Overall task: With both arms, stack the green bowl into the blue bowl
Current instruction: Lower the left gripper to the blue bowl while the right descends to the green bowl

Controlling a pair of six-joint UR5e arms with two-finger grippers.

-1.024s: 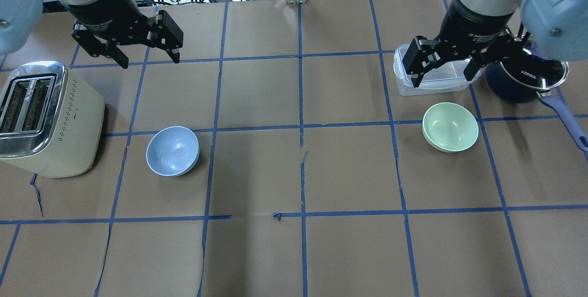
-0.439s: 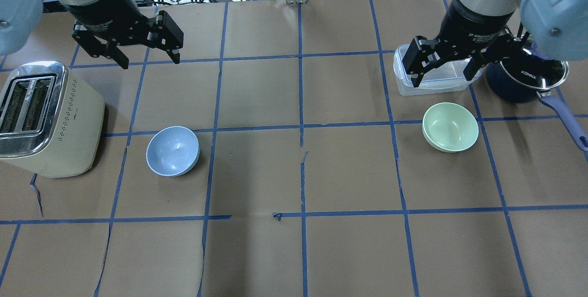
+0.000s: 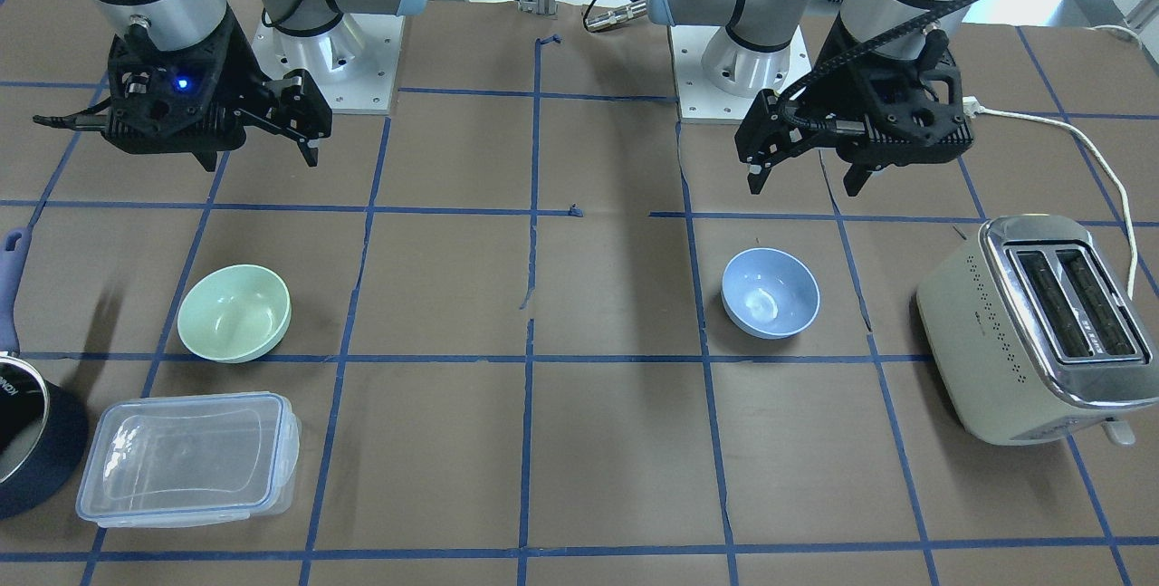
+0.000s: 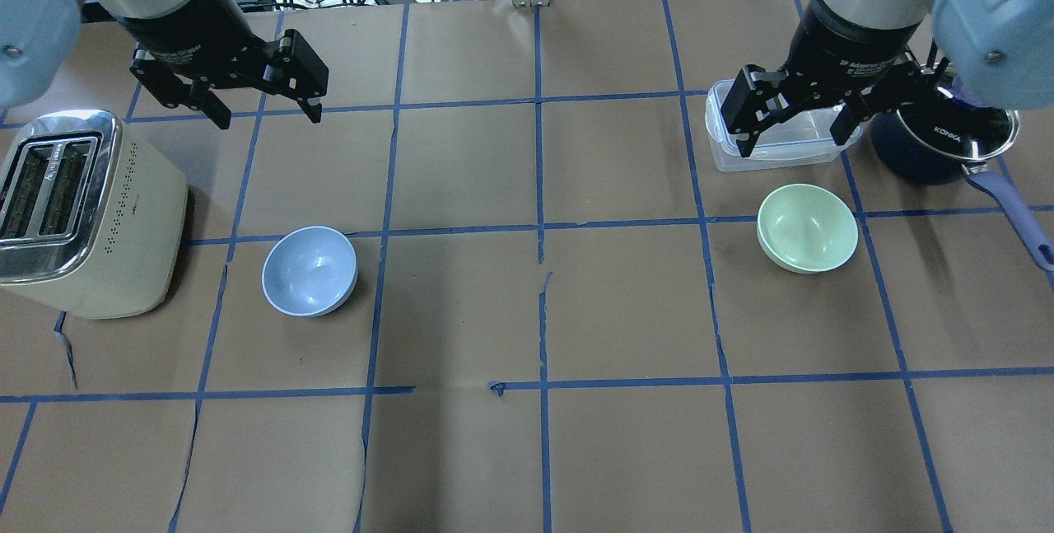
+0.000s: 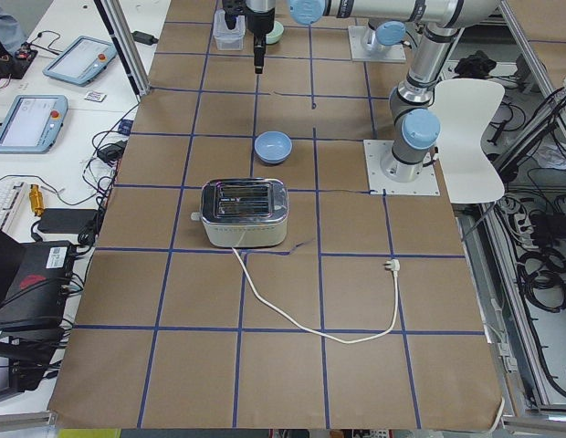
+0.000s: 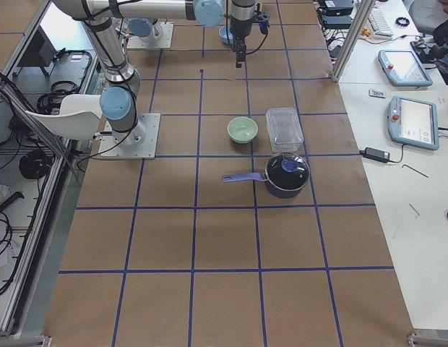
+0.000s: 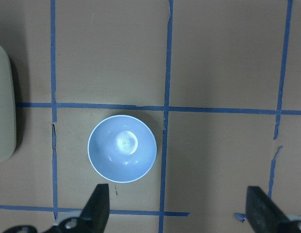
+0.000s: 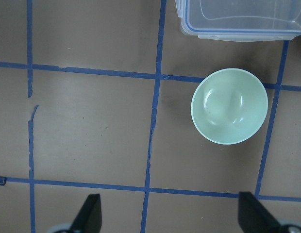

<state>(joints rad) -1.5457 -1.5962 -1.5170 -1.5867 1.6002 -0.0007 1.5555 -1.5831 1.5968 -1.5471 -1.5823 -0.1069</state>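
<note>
The green bowl [image 4: 808, 227] sits upright on the brown paper on the right side; it also shows in the front view [image 3: 234, 312] and the right wrist view [image 8: 229, 106]. The blue bowl [image 4: 310, 270] sits upright on the left side, beside the toaster; it also shows in the front view [image 3: 771, 293] and the left wrist view [image 7: 122, 148]. My left gripper [image 4: 268, 109] hangs open and empty high above the table, beyond the blue bowl. My right gripper [image 4: 792, 142] hangs open and empty, high above the table near the green bowl. The bowls are far apart.
A cream toaster [image 4: 82, 212] stands left of the blue bowl, its cord [image 3: 1087, 151] trailing toward the robot. A clear plastic container [image 4: 725, 150] and a dark navy pot [image 4: 947, 146] with a long handle stand beyond the green bowl. Blue tape lines grid the paper.
My left gripper has shifted very slightly. My right gripper and both bowls have not moved.
</note>
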